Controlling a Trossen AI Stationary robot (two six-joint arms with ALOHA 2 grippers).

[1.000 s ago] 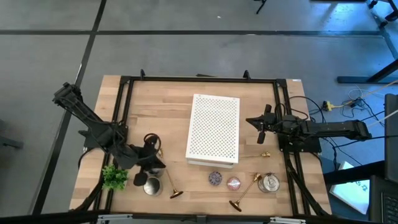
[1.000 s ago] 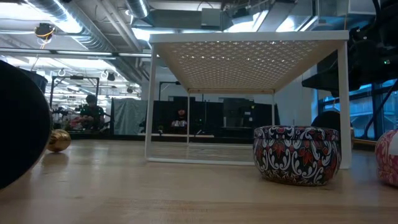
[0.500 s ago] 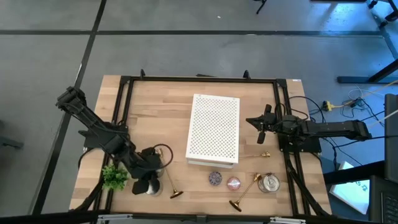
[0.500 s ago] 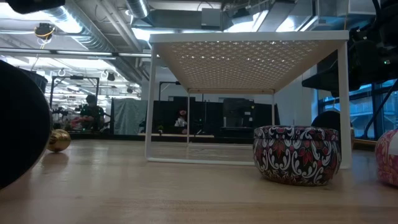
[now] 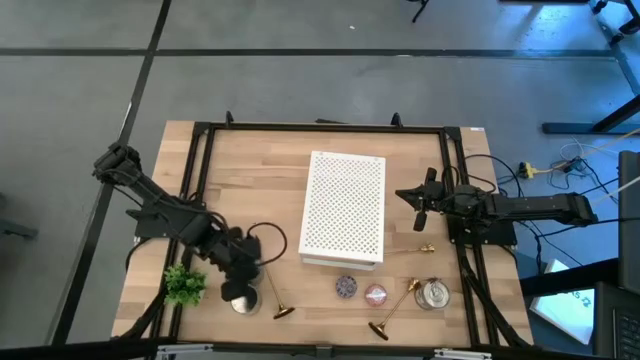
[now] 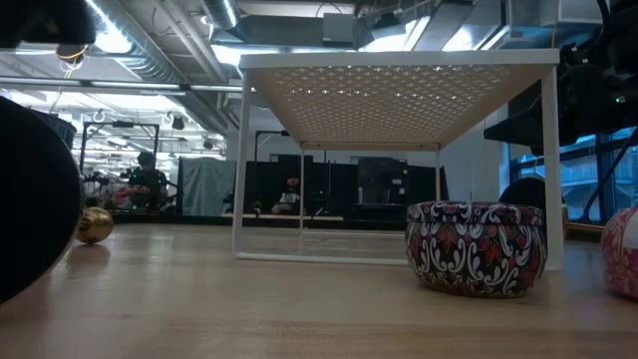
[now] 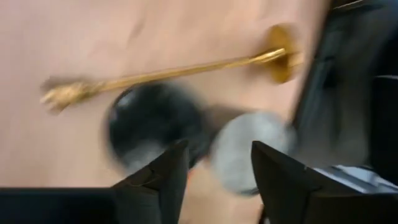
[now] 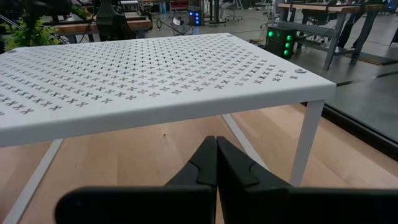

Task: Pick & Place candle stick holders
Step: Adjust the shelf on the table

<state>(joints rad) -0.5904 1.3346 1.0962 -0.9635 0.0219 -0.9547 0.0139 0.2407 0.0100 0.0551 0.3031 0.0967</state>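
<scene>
Left wrist view shows the left gripper spread open over a thin, stiff, slippery-looking candle stick holder lying near the table's front edge, best pinched mid-stem.

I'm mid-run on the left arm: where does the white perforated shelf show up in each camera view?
High view: white perforated shelf at table centre, between both arms.
Low view: fills the upper middle, legs on the table.
Left wrist view: not in it.
Right wrist view: spans the upper picture, beyond the closed right gripper.
Shared landmark: its cross-punched top.
</scene>
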